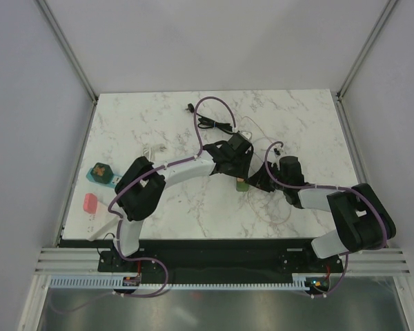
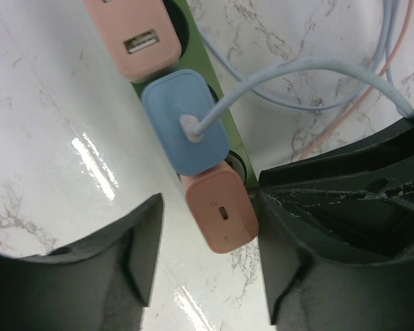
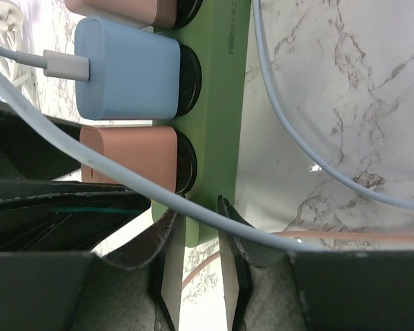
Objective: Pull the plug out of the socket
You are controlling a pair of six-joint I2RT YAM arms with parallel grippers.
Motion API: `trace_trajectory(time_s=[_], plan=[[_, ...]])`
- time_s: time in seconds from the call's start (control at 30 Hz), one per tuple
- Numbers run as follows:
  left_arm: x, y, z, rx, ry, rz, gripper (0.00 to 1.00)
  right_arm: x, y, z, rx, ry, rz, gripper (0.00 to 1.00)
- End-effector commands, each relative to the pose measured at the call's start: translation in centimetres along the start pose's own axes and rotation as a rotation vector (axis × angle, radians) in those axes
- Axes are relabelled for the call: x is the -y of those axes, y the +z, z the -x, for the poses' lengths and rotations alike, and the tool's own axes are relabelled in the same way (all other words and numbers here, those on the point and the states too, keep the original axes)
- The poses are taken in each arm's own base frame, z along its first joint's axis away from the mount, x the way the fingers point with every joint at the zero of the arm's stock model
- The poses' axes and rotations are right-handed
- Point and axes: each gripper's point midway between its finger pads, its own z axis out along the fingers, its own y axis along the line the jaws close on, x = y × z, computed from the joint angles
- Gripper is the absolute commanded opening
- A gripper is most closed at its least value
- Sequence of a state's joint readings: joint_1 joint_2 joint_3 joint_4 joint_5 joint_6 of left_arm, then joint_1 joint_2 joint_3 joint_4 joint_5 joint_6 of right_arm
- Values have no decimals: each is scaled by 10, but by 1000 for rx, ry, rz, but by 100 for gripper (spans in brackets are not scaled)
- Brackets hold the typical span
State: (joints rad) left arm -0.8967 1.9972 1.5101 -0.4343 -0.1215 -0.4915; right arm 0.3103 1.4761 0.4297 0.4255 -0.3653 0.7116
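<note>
A green power strip lies mid-table and shows in the top view. It holds three plugs in a row: a pink one with a USB-A port, a blue one with a pale blue cable, and a pink end plug with a small port. My left gripper is open and straddles the end pink plug, with its right finger close against the plug and its left finger apart. My right gripper is closing on the strip's end, below the pink plug.
Pale blue and pink cables loop over the marble beside the strip. A black cable lies at the back. A teal block and a pink object sit at the left edge. A white cable lies left of the arm.
</note>
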Motion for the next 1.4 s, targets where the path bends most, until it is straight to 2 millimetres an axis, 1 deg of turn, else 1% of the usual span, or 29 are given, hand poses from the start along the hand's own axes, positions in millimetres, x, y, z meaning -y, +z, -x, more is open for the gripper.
trace_trajectory(time_s=[0.0, 0.07, 0.1, 0.13, 0.17, 0.2, 0.3, 0.37, 0.63, 0.77, 0.8, 0.83, 0.9, 0.97, 1.0, 1.1, 1.13, 1.17, 1.2, 1.23, 1.27, 1.3, 1.37], plan=[[-6, 7, -4, -26, 32, 24, 57, 14, 0, -11, -11, -9, -51, 31], [-6, 7, -2, -23, 34, 24, 52, 16, 1, -15, -17, -16, -66, 30], [-6, 7, -1, -22, 37, 26, 44, 17, 1, -19, -27, -21, -74, 30], [-6, 7, -2, -26, 39, 28, 39, 21, 2, -20, -26, -26, -97, 30], [-4, 5, 1, -21, 38, 24, 34, 21, 3, -22, -35, -33, -104, 29], [-3, 4, 2, -21, 38, 21, 23, 23, 3, -26, -47, -33, -123, 28], [0, 1, 4, -32, 26, 10, 2, 30, 5, -33, -69, -43, -179, 26], [3, -2, 4, -42, 17, 0, 2, 32, 6, -32, -62, -52, -214, 26], [10, -17, 11, -33, -4, -27, 2, 53, 6, -48, -98, -18, -328, 24], [19, -23, 13, -34, 14, -82, 2, 57, 8, -53, -108, 21, -344, 23], [22, -26, 16, -21, 15, -101, 2, 59, 8, -55, -115, 26, -350, 23], [21, -26, 14, -19, 15, -102, 2, 60, 9, -56, -115, 30, -353, 23], [16, -27, 19, 9, 16, -73, 2, 63, 10, -59, -124, 40, -363, 22], [16, -30, 25, 44, 54, -40, 2, 64, 10, -61, -128, 44, -367, 20], [13, -32, 29, 73, 70, 4, 2, 65, 10, -62, -131, 48, -370, 20], [12, -34, 30, 66, 81, 20, 2, 66, 9, -64, -133, 54, -372, 20], [14, -36, 31, 54, 77, 11, 2, 66, 9, -63, -132, 54, -373, 20], [16, -33, 28, 32, 54, -2, 2, 67, 9, -63, -132, 53, -380, 20], [28, -34, 21, -19, 28, -89, 2, 68, 9, -64, -134, 54, -382, 19], [25, -34, 22, -49, -28, -130, 2, 68, 9, -64, -132, 55, -384, 20], [30, -33, 20, -82, -91, -175, 2, 69, 9, -64, -133, 55, -387, 19], [34, -36, 20, -111, -114, -228, 2, 69, 8, -64, -132, 57, -390, 19], [34, -39, 24, -81, -73, -207, 2, 71, 8, -65, -134, 59, -395, 19]])
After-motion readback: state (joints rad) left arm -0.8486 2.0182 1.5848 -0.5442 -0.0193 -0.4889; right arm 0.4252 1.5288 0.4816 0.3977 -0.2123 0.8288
